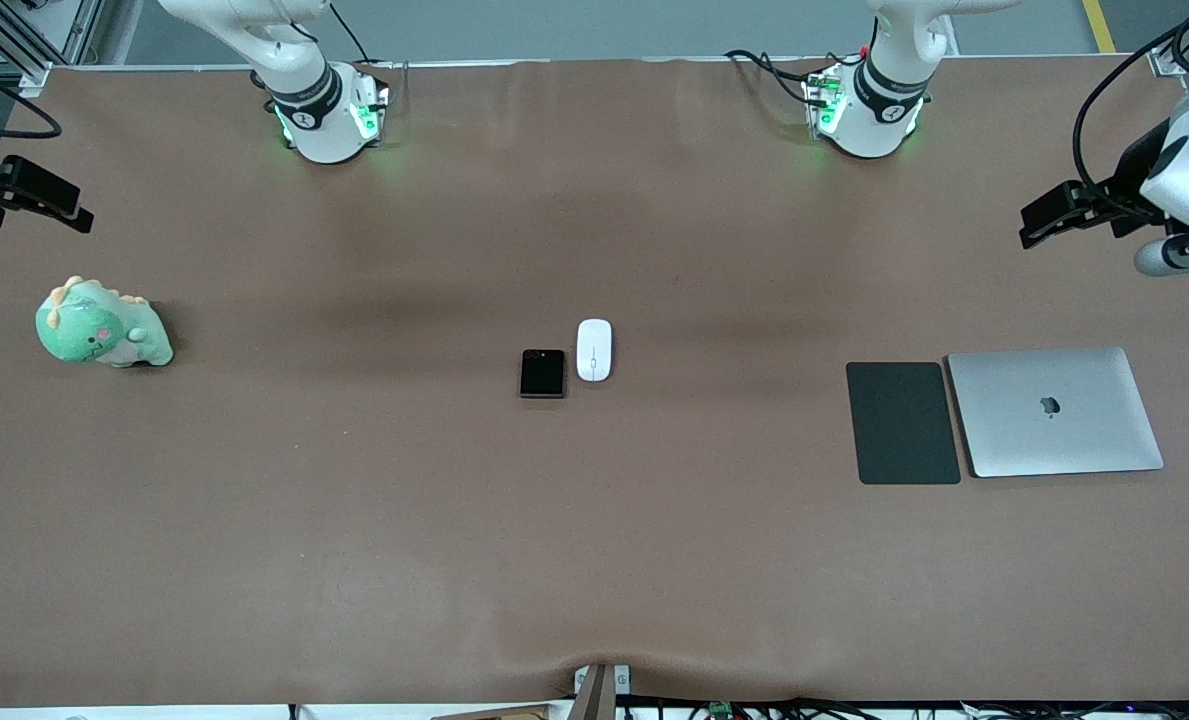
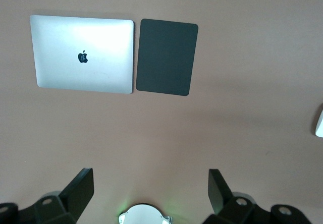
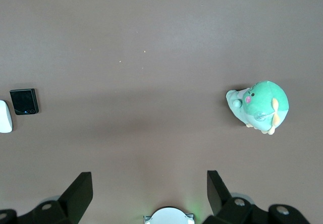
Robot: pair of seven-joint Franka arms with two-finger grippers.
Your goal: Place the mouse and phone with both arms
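The white oval mouse [image 1: 594,350] lies at the table's middle. The small black phone [image 1: 542,373] lies close beside it, toward the right arm's end and a little nearer the front camera. Both show at the edge of the right wrist view, the phone [image 3: 24,101] and the mouse [image 3: 5,116]. A sliver of the mouse [image 2: 319,123] shows in the left wrist view. My left gripper [image 1: 1054,215] hangs high over the left arm's end of the table, open and empty [image 2: 151,191]. My right gripper [image 1: 49,200] hangs high over the right arm's end, open and empty [image 3: 150,191].
A matte dark pad [image 1: 902,423] and a closed silver laptop [image 1: 1054,412] lie side by side toward the left arm's end. A green plush dinosaur [image 1: 102,327] sits toward the right arm's end. The table [image 1: 354,520] has a brown cover.
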